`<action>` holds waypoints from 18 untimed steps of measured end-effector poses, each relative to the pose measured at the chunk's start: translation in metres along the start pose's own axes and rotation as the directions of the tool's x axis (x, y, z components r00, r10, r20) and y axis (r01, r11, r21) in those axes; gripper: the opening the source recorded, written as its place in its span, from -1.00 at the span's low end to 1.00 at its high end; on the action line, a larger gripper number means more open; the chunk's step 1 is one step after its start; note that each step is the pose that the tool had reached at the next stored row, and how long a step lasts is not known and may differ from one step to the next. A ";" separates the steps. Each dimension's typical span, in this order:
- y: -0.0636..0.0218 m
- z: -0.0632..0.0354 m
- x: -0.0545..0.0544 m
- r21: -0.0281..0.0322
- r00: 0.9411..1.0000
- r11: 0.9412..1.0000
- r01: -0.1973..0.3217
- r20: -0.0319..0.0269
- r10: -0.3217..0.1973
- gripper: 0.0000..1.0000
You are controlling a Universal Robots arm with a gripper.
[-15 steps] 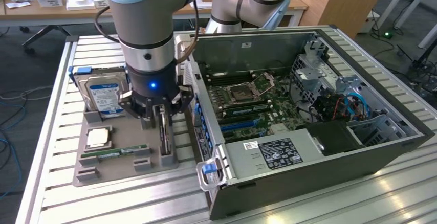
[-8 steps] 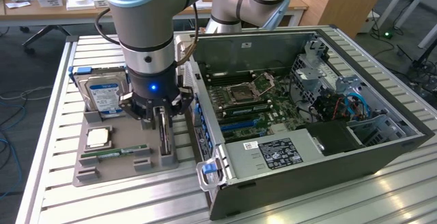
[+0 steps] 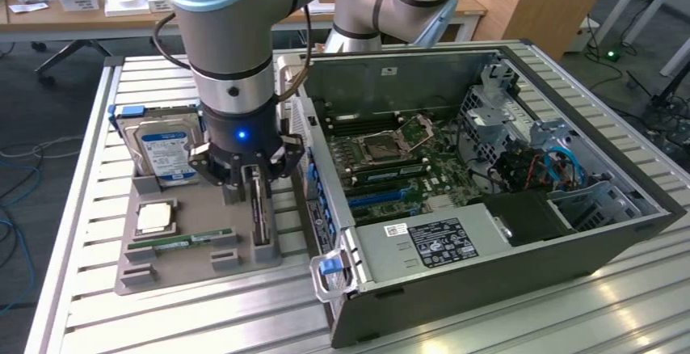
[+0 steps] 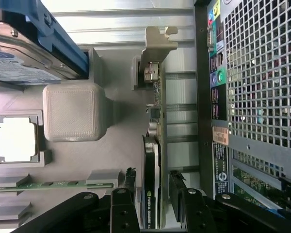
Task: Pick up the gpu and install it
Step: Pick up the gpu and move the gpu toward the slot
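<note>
GPU (image 4: pixel 153 145) stands on edge in the tray (image 4: pixel 121 73) straight beneath my gripper (image 4: pixel 153 180), its long axis running between the part-open fingers (image 4: pixel 179 189), which straddle it, apparently not yet touching.

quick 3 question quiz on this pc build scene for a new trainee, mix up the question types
1. True or false: the gpu already sits inside the computer case.
2. Where is the gripper? A inside the case; B open, with a finger on each side of the gpu; C carrying the gpu over the case.
3. Fill in: the gpu stands on edge in the grey ____.
Key: 1 false; 2 B; 3 tray.
</note>
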State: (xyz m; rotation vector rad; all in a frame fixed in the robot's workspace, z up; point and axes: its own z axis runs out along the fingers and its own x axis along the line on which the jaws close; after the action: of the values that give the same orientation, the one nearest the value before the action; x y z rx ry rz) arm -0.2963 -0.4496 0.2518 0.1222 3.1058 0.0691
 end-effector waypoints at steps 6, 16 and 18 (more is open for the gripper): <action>0.0032 0.0092 0.001 0.000 1.000 1.000 -0.002 0.000 0.002 -0.17; 0.0052 0.0164 0.001 0.000 1.000 1.000 -0.002 0.000 0.002 -0.17; 0.0053 0.0179 0.001 0.000 1.000 1.000 -0.003 0.000 0.003 -0.17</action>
State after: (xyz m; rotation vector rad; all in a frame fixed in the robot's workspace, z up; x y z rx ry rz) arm -0.2965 -0.4435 0.2341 0.1263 3.1058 0.0688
